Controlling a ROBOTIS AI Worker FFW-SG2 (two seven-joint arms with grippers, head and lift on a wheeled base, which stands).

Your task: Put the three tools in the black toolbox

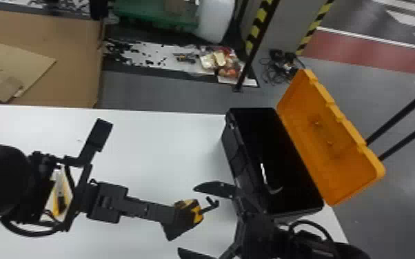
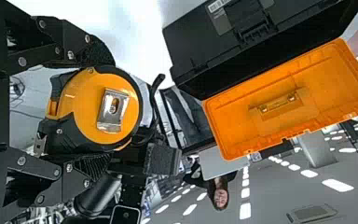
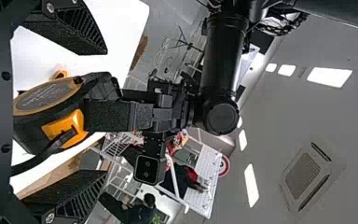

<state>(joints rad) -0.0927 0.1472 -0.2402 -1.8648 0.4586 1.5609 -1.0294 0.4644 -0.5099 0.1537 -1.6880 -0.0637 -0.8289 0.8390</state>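
Observation:
My left gripper (image 1: 177, 217) is shut on a yellow-and-black tape measure (image 1: 196, 213), left of the black toolbox (image 1: 232, 151). In the left wrist view the tape measure (image 2: 70, 100) sits between the pads of the left gripper (image 2: 95, 112), its metal clip facing the camera. My right gripper (image 1: 186, 220) stands open around the tape measure's strap side. In the right wrist view a gap separates the right gripper (image 3: 101, 112) fingers from the tape measure (image 3: 51, 100). A pale slender item (image 1: 264, 173) shows inside the toolbox.
The toolbox's orange lid (image 1: 331, 137) stands open on its right side. A yellow-and-white item (image 1: 60, 198) shows beneath the left arm. A cardboard box (image 1: 76, 69) stands beyond the white table (image 1: 165, 137), whose far edge runs behind the toolbox.

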